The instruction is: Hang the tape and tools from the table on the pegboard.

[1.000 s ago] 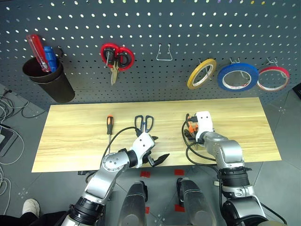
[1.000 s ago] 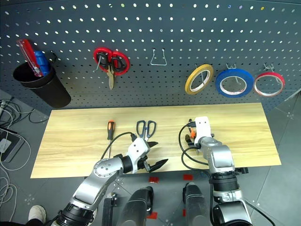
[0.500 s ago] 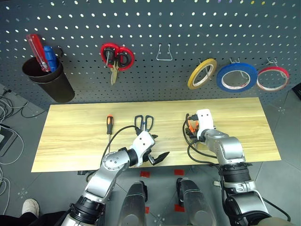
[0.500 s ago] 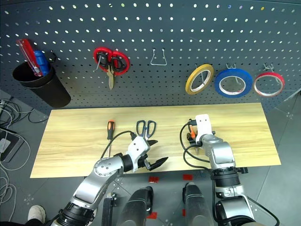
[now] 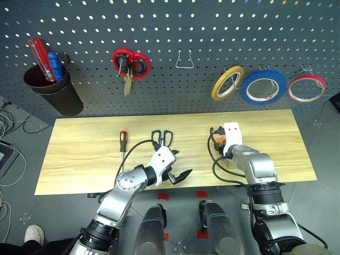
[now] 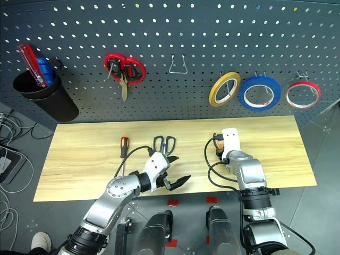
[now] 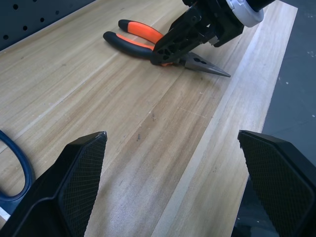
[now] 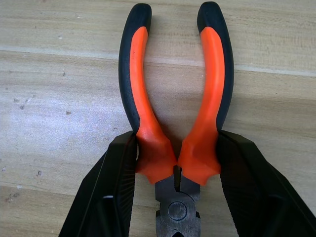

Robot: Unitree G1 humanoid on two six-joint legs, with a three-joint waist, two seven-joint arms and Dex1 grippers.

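The orange-and-black pliers (image 8: pixel 148 98) lie flat on the pale wood table (image 5: pixel 79 154), right of centre. My right gripper (image 8: pixel 177 148) is down over them, shut on both handles just above the joint. My left gripper (image 5: pixel 179 167) hovers open at the table's front edge, empty, pointing towards the pliers (image 7: pixel 133 34). The dark-blue-handled scissors (image 5: pixel 162 138) lie just behind it, and the black-and-orange screwdriver (image 5: pixel 123 142) lies further left. The blue tape (image 5: pixel 263 86) hangs on a hook of the dark grey pegboard (image 5: pixel 212 32).
On the pegboard hang red-handled scissors (image 5: pixel 131 62), a yellow roll (image 5: pixel 227 83), a red-and-white roll (image 5: pixel 307 87) and an empty wire hook (image 5: pixel 184 59). A black cup (image 5: pixel 53 90) at the left holds red and blue screwdrivers. Cables lie on the floor at the far left.
My right gripper's fingers have closed in on the pliers' handles. Both arms stay where they were, and the pliers lie in the same spot.
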